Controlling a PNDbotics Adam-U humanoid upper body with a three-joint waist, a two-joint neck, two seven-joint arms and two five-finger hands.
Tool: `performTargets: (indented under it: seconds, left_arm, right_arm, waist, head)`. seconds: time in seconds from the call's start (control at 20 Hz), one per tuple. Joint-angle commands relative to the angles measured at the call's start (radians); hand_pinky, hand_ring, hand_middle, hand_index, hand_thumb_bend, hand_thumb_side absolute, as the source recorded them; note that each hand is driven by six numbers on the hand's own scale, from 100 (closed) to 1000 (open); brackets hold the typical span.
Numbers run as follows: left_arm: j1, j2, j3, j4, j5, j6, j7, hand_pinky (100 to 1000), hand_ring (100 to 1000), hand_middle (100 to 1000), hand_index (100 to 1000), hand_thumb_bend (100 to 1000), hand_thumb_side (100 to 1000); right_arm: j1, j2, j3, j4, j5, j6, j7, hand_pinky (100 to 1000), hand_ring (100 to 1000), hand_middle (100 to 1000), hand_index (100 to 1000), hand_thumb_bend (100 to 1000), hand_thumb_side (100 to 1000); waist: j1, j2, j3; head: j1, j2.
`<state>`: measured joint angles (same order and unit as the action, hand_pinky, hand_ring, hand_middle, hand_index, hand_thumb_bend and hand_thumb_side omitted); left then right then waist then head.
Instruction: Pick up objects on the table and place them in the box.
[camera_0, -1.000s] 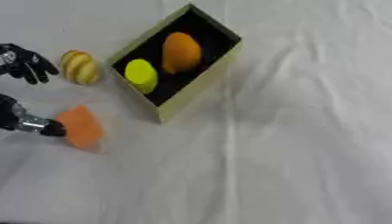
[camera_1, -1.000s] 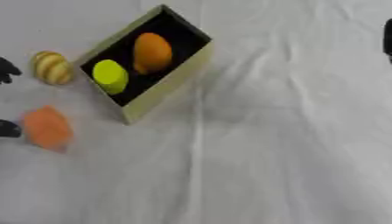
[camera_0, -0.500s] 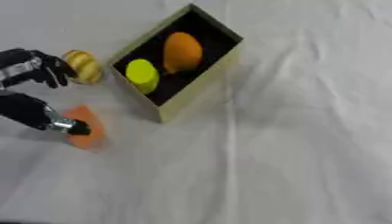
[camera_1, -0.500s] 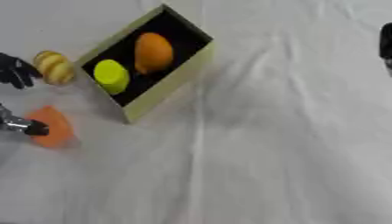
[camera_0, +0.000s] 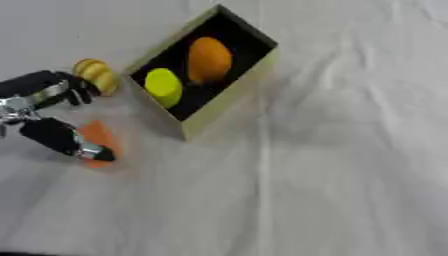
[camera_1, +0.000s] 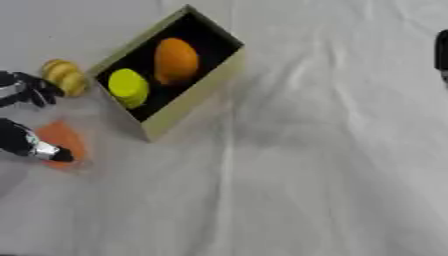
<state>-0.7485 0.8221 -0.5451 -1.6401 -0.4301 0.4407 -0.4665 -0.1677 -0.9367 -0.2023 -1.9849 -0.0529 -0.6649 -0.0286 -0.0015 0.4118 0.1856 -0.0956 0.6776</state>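
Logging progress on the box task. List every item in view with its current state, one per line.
box: open, on the table, holding two items.
orange fruit: inside the box.
yellow object: inside the box, beside the orange fruit.
striped yellow object: on the table, outside the box.
orange object: on the table, left hand over it.
left hand: wide open, thumb above the orange object.
right hand: only a dark edge shows.

A white cloth (camera_0: 350, 150) (creased, seemingly laid over the table) fills the view.
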Motion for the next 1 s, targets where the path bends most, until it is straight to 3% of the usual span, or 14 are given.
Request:
performTargets:
  seconds: [0.05,0.4,1.0]
  left_arm:
    - [-0.017,0.003,0.003,0.020,-0.022,-0.008,0.005,841,767,716,858,861,425]
    - [-0.009,-0.003,-0.002,0.050,-0.038,-0.019,0.001,839,761,711,852,844,405]
    - [0.033,0.064,0.014,-0.009,-0.023,-0.009,-0.037,830,749,697,838,787,362]
  right_arm:
    - [-0.005,-0.020,-0.007,-0.015,-0.012,0.002,0.011,898,804,699,800,125,355]
    - [-0.002,-0.013,-0.008,-0.015,-0.017,0.007,0.021,900,804,698,799,119,358]
    - [0.006,-0.006,-0.006,-0.015,-0.025,0.002,0.048,907,809,688,802,100,363]
  waist:
    - [0.002,-0.030,-0.001]
    - [0.004,-0.030,-0.002]
    - [0.004,-0.027,0.000]
  head:
    - [0.005,0.004]
    - [0.009,0.004]
    - [0.008,0.006]
